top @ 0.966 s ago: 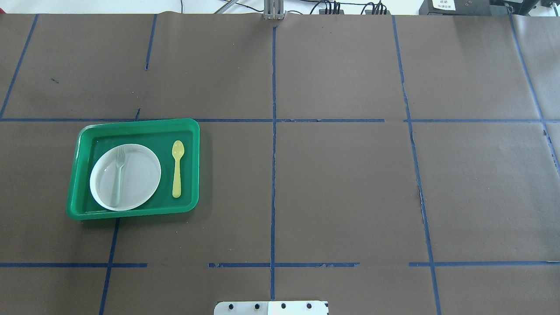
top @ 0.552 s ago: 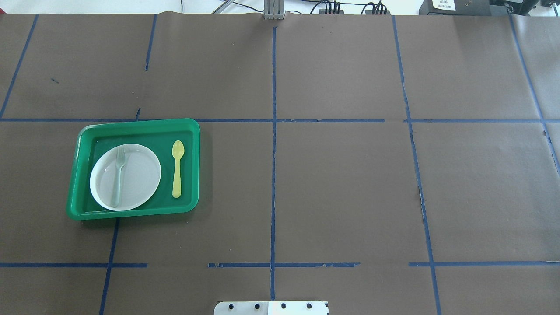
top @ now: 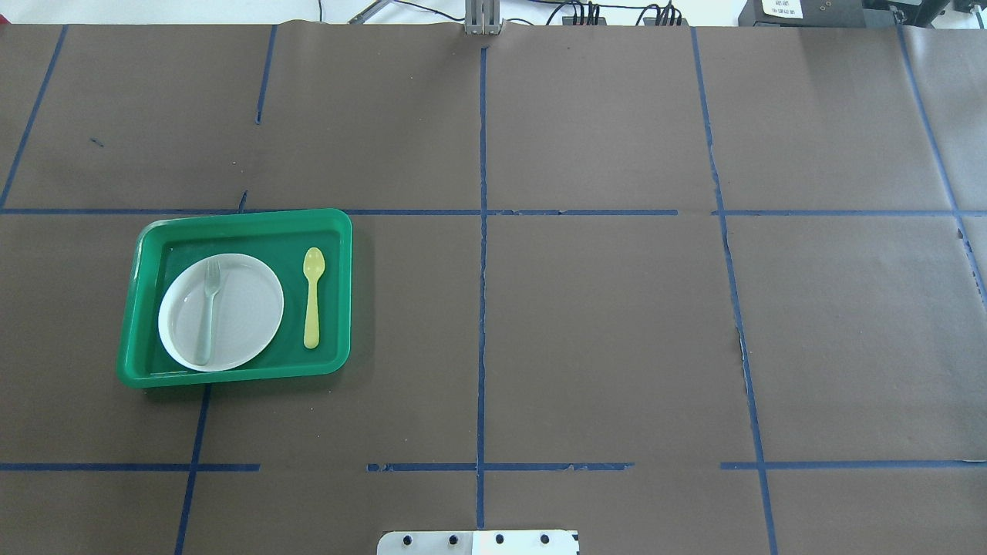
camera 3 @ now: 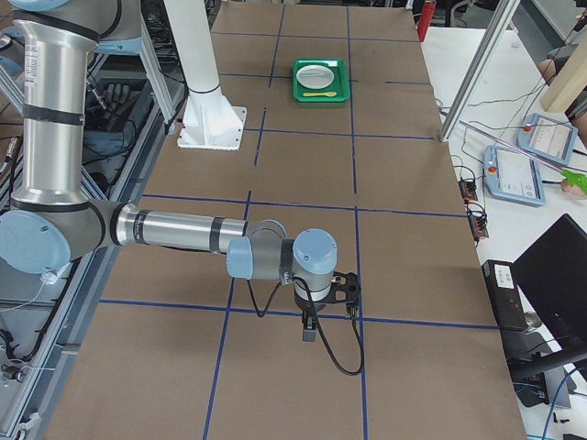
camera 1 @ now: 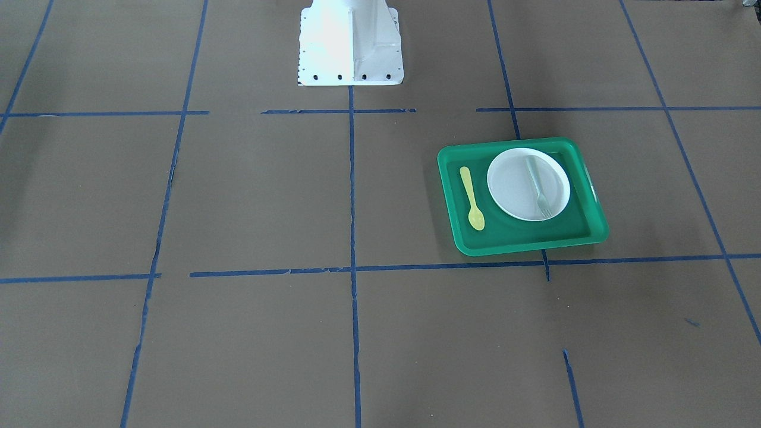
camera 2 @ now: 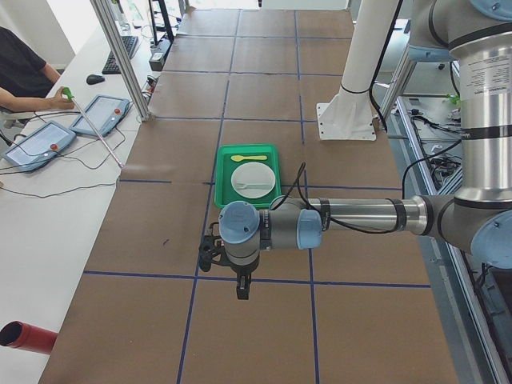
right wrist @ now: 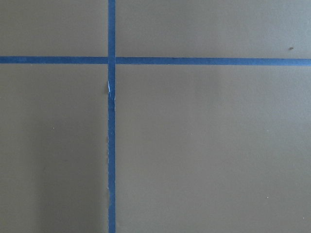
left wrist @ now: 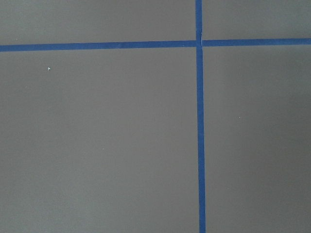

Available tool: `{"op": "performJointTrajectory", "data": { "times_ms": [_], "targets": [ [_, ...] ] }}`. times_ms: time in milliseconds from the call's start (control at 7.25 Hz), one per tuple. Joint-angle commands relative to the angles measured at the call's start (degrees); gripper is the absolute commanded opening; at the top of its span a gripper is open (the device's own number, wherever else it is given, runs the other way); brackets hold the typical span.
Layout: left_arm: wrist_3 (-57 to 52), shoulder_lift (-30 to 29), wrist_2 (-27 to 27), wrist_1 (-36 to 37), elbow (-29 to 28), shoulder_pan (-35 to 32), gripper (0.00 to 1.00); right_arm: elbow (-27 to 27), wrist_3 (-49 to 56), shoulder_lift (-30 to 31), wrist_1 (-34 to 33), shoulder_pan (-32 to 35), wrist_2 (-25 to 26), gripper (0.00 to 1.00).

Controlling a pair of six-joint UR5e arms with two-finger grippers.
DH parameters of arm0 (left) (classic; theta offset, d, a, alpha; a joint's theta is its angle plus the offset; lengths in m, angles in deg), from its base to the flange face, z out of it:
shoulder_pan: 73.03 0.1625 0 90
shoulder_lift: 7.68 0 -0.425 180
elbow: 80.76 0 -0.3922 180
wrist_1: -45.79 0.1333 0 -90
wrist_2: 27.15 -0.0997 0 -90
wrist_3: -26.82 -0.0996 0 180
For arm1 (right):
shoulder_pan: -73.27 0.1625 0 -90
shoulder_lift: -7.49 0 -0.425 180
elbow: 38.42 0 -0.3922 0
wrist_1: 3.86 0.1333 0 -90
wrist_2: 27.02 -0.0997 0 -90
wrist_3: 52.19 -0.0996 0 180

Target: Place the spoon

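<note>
The yellow spoon (top: 312,297) lies flat in the green tray (top: 247,218), right of the white plate (top: 247,312), bowl end away from the robot. A pale grey-green fork (top: 207,316) lies on the plate. The spoon also shows in the front view (camera 1: 474,199) and the left view (camera 2: 248,158). My left gripper (camera 2: 210,256) hangs over bare table, well short of the tray. My right gripper (camera 3: 347,288) is over the other half of the table. Both show only in the side views, so I cannot tell if they are open or shut. The wrist views show only brown table and blue tape.
The robot's white base (camera 1: 351,41) stands at the table's middle edge. Operators' tablets (camera 2: 100,114) and a slanted aluminium post (camera 2: 120,60) line the far side. Blue tape lines cross the brown table cover.
</note>
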State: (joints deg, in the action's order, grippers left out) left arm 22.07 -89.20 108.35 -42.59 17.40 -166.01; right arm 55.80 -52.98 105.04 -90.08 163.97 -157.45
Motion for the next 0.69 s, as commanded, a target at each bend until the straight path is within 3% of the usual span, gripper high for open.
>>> {"op": "performJointTrajectory", "data": {
  "times_ms": [0,552],
  "targets": [
    [0.00,-0.31,-0.07,0.05,0.01,-0.27,1.00,0.00,0.00,0.00,0.00,0.00,0.00,1.00],
    [0.00,-0.40,-0.07,0.05,0.01,-0.71,1.00,0.00,0.00,0.00,0.00,0.00,0.00,1.00]
  ]
}}
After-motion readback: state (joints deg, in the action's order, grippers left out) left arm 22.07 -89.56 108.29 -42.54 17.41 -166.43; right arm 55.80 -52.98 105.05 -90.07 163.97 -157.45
